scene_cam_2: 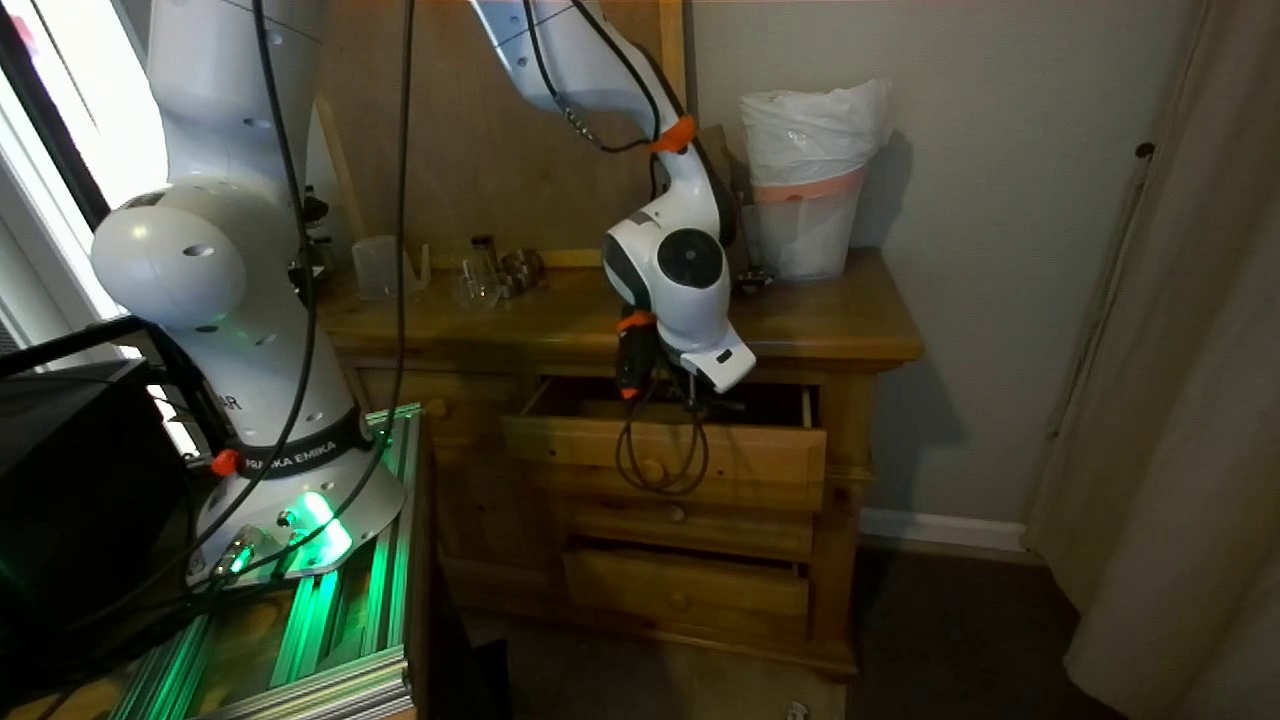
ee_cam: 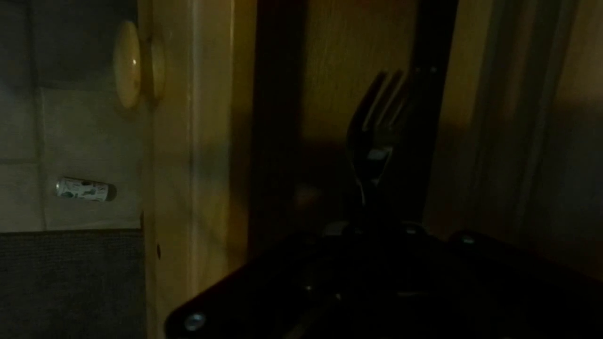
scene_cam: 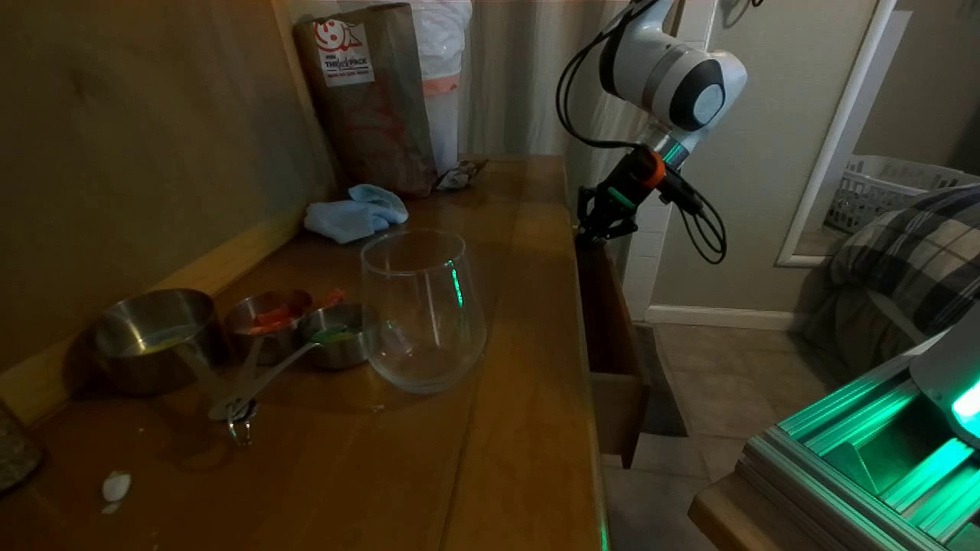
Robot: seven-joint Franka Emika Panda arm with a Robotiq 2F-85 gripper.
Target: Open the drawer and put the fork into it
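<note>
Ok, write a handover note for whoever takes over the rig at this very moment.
Gripper: looks shut on the metal fork, though the wrist view is dark.
Metal fork: tines over the inside of the open top wooden drawer; height above its bottom unclear.
Done: drawer open, fork over it.
Left, likely: lower the fork in, release it, back the gripper out.

Drawer (scene_cam_2: 745, 463) yellow-brown wood, cabinet (scene_cam_2: 845, 400) alike. Fork (ee_cam: 376, 154) dark, pale glints. Gripper (ee_cam: 375, 228) black. Arm (scene_cam_2: 695, 205) white; black joint cap (scene_cam_2: 690, 258), orange strap (scene_cam_2: 673, 136). Cloth (scene_cam: 354, 217) pale blue. Paper bag (scene_cam: 371, 130) brown; its label (scene_cam: 346, 63) white, red and dark print. Draped fabric (scene_cam: 922, 237) plaid, dark bands on pale grey. Can (ee_cam: 84, 189) white, dark-and-green pattern. Bin liner (scene_cam_2: 812, 130) white, peach band (scene_cam_2: 808, 185).
</note>
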